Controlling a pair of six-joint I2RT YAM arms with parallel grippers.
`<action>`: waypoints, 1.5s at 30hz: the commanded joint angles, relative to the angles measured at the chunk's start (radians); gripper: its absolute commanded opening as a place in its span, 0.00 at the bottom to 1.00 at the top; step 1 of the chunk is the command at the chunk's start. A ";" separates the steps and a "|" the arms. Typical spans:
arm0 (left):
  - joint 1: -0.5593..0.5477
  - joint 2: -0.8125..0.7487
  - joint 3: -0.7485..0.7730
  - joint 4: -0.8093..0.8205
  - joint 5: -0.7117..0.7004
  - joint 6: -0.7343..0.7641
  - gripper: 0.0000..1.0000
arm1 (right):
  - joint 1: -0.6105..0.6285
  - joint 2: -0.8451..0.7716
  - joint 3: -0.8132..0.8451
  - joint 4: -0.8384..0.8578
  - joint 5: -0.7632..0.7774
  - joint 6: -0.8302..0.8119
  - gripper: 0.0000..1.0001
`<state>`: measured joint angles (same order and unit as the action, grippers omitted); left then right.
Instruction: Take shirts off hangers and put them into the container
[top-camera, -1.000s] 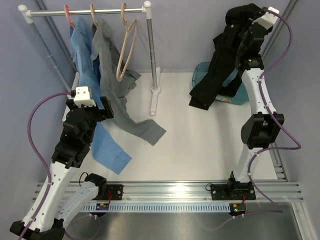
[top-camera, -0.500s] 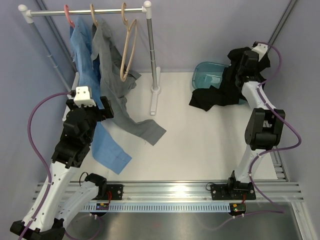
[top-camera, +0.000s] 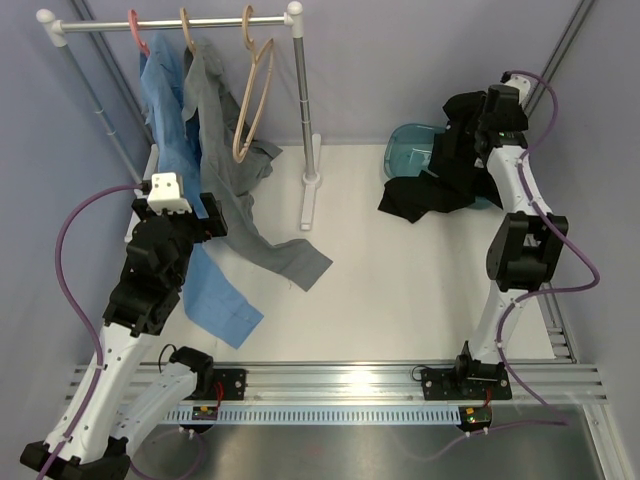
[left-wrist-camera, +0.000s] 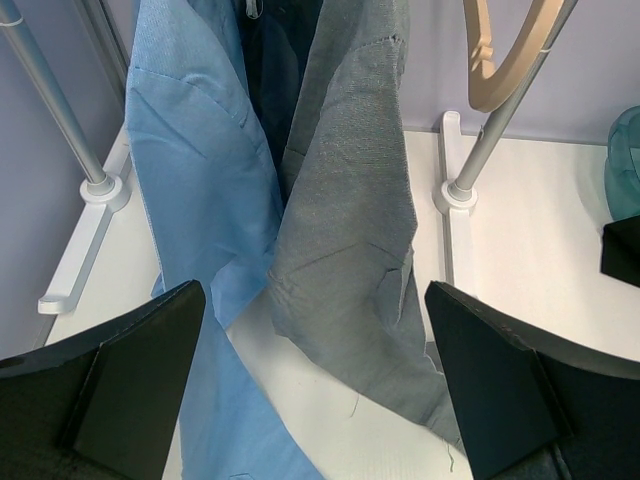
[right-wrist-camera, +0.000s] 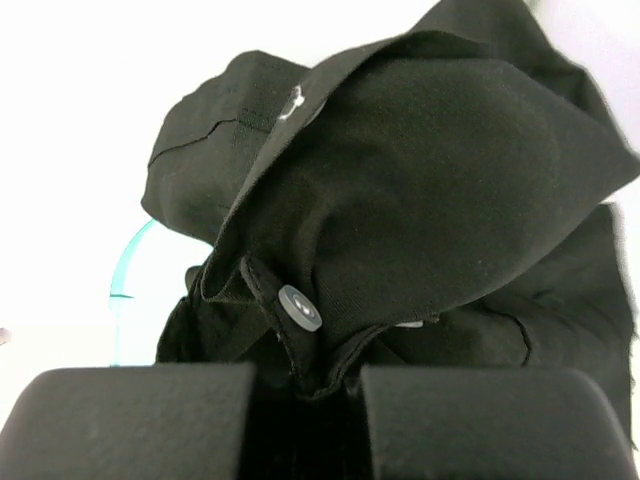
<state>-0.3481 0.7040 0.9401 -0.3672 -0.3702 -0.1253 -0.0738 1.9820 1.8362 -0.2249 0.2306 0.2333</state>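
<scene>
The right gripper (right-wrist-camera: 305, 390) is sinking lower than before, clamping the black shirt (top-camera: 432, 190) by its buttoned edge above the container (top-camera: 400, 145). The limp, light cloth is draping over the rim and is probably best gathered near the collar. The left gripper (left-wrist-camera: 310, 300) is hanging wide open.

White-and-metal rail (top-camera: 170, 22) upright on white table (top-camera: 400, 270)
</scene>
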 joint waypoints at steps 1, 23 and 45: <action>0.005 -0.001 -0.004 0.054 -0.006 -0.013 0.99 | 0.006 0.156 0.202 -0.301 -0.079 0.058 0.00; 0.011 0.003 -0.004 0.054 0.013 -0.020 0.99 | 0.008 0.215 0.344 -0.559 -0.168 0.074 0.62; 0.020 -0.017 -0.011 0.062 -0.029 -0.025 0.99 | 0.384 -0.261 -0.433 -0.183 0.127 0.066 0.92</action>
<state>-0.3336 0.7006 0.9398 -0.3664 -0.3725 -0.1322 0.2802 1.6924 1.4387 -0.4717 0.3038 0.2550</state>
